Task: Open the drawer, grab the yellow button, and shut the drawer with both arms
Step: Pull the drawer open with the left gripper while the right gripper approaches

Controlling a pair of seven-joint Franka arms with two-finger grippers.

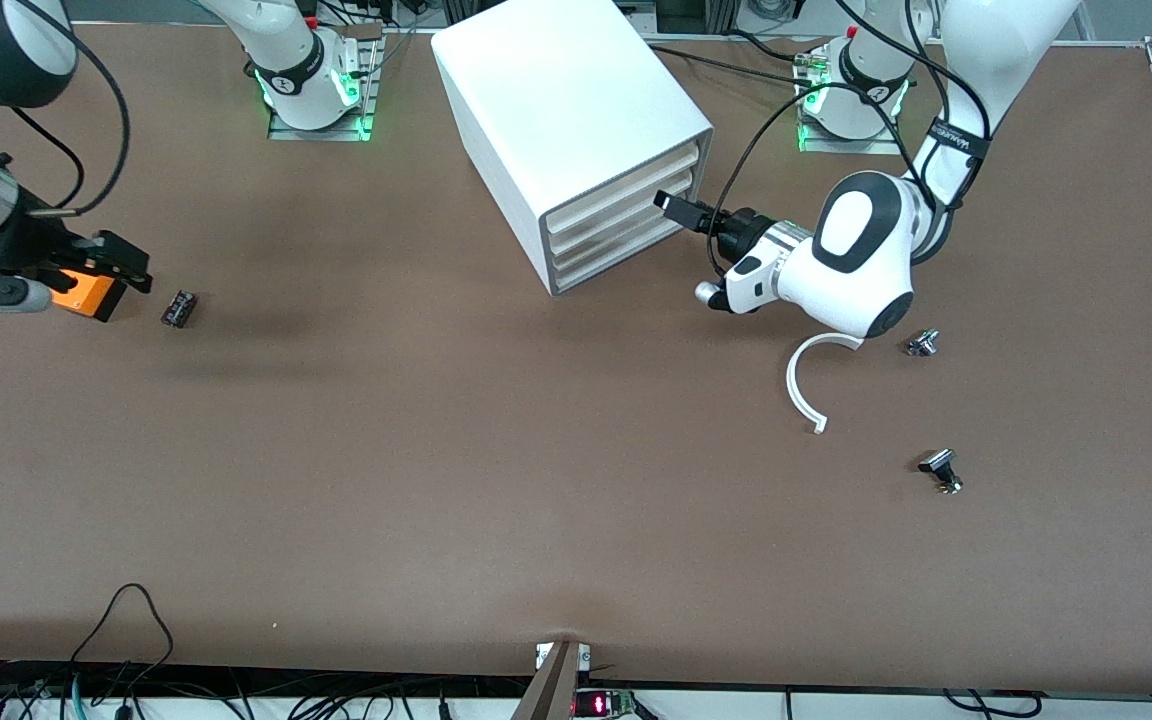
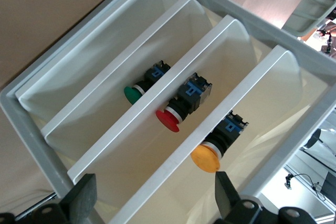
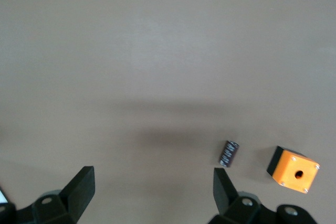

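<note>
The white cabinet (image 1: 556, 110) stands at the middle of the table near the arm bases, and its four stacked drawers (image 1: 626, 225) all sit flush. My left gripper (image 1: 671, 207) is open, right in front of the drawer fronts. In the left wrist view the left gripper (image 2: 155, 198) frames the drawers: the orange button (image 2: 206, 158) lies in the outermost drawer (image 2: 273, 93), close to one fingertip (image 2: 226, 195). My right gripper (image 1: 126, 265) is open and empty, up over the orange box (image 1: 86, 295) at the right arm's end; it also shows in the right wrist view (image 3: 153, 192).
A green button (image 2: 134, 93) and a red button (image 2: 169, 120) lie in the two neighbouring drawers. A small black block (image 1: 179, 307) lies beside the orange box (image 3: 294, 169). A white curved strip (image 1: 804, 385) and two small metal parts (image 1: 923, 343) (image 1: 941, 470) lie at the left arm's end.
</note>
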